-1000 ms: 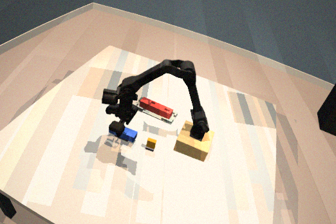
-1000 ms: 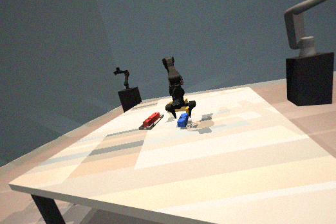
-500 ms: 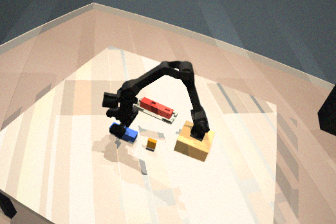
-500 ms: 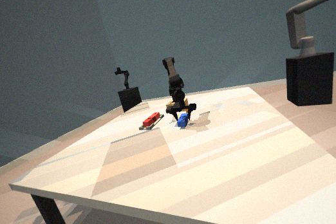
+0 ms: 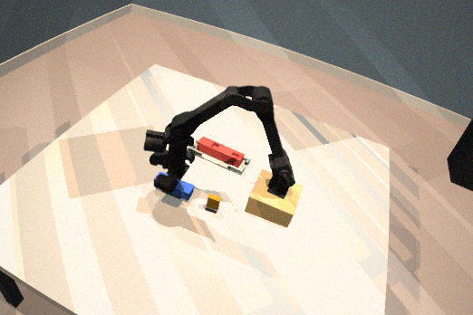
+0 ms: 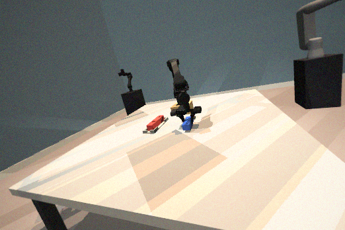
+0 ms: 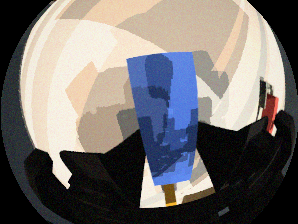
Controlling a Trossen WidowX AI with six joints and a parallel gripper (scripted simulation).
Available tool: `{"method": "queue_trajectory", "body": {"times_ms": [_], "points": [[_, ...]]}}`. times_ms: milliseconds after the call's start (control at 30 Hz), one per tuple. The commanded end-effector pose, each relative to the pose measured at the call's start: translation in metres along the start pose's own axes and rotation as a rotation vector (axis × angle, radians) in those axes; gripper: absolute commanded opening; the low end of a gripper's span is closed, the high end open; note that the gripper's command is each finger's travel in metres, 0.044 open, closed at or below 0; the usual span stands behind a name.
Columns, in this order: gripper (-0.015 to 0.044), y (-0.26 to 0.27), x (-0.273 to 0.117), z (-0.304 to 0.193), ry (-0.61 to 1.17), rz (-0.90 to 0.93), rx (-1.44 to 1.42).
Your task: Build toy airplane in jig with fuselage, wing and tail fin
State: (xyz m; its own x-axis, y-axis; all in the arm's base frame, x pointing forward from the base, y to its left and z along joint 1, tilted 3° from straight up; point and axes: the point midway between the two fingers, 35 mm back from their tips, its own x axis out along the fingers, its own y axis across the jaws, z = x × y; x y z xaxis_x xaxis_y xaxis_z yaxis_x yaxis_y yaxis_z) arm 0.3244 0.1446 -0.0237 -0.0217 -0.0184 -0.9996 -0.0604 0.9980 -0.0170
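Note:
The red fuselage [image 5: 220, 152] [image 6: 155, 122] [image 7: 271, 111] lies in the pale jig cradle [image 5: 236, 169] [image 6: 145, 131], its two dark sockets facing up in the top view. The blue wing [image 5: 184, 190] [image 6: 187, 124] [image 7: 181, 90] is a long block on the table beside the jig. My gripper [image 7: 167, 128] is shut on the wing, a finger on each long side; in the top view the hand hides part of the wing. The small orange tail fin [image 5: 214, 201] [image 7: 171, 203] stands on the table, between the wing and the arm's base. The wing's tab is hidden.
The arm's base stands on a yellow wooden block [image 5: 271, 206]. The table [image 5: 317, 268] [image 6: 198, 199] carries the jig and parts. Beyond it stand a black pedestal [image 6: 318, 81] with a grey arm and another black pedestal [image 6: 133, 102] with a small dark arm.

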Motion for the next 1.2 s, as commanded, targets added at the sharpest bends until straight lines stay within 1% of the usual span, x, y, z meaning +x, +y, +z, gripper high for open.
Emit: {"method": "queue_trajectory", "body": {"times_ms": [0,33,1167], "points": [[0.0026,0.000,-0.003,0.001,0.001,-0.001,0.001],[0.0000,0.000,-0.005,0.001,0.002,-0.001,0.000],[0.0000,0.001,-0.106,0.004,0.000,-0.001,0.002]]}}
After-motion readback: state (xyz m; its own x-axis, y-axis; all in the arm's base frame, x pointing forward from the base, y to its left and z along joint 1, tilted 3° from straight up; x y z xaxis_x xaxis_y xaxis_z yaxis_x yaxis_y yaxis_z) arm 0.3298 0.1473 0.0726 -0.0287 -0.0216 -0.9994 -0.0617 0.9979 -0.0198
